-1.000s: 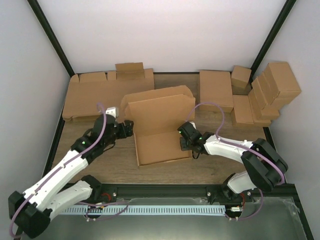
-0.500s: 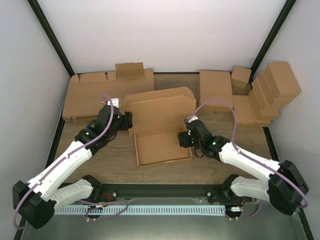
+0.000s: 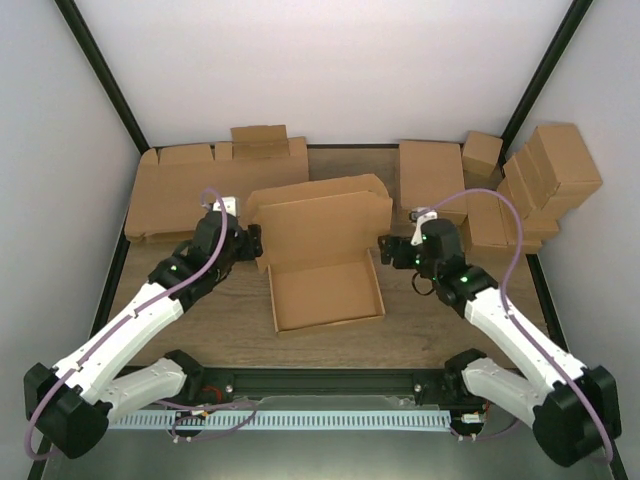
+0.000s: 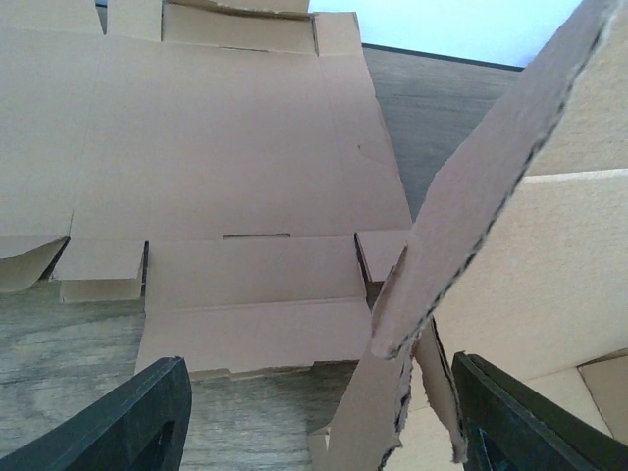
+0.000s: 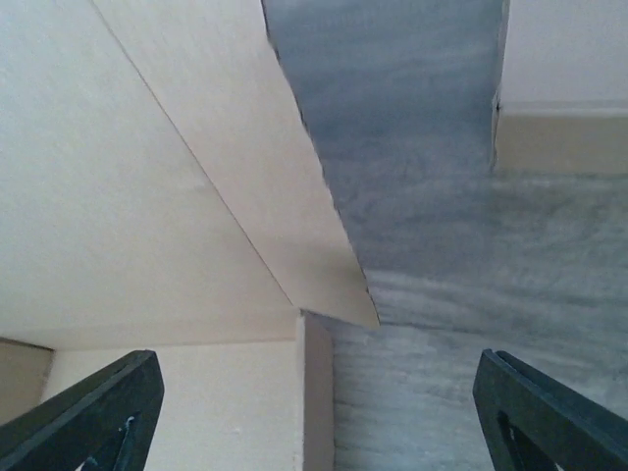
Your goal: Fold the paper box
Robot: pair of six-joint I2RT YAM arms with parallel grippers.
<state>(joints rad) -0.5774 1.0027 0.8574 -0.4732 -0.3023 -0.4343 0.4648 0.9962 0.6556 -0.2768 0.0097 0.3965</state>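
Note:
The paper box (image 3: 325, 295) lies mid-table as a shallow open tray, its lid (image 3: 320, 225) standing up along the far side. My left gripper (image 3: 252, 243) is at the box's left rear corner. In the left wrist view it (image 4: 329, 422) is open, and the lid's torn-edged side flap (image 4: 481, 186) hangs between the fingers with a gap only on the left. My right gripper (image 3: 385, 250) is at the right rear corner. In the right wrist view it (image 5: 319, 417) is open wide, with the box's corner wall (image 5: 316, 392) between the fingers and untouched.
A pile of flat cardboard blanks (image 3: 215, 185) lies at the back left, and another flat piece (image 3: 432, 180) at the back right. Finished brown boxes (image 3: 545, 175) are stacked against the right wall. A black rail (image 3: 330, 378) runs along the near edge.
My right gripper let go of the box's right wall, opened wide and drew back toward the right rear corner. My left gripper shifted slightly toward the back.

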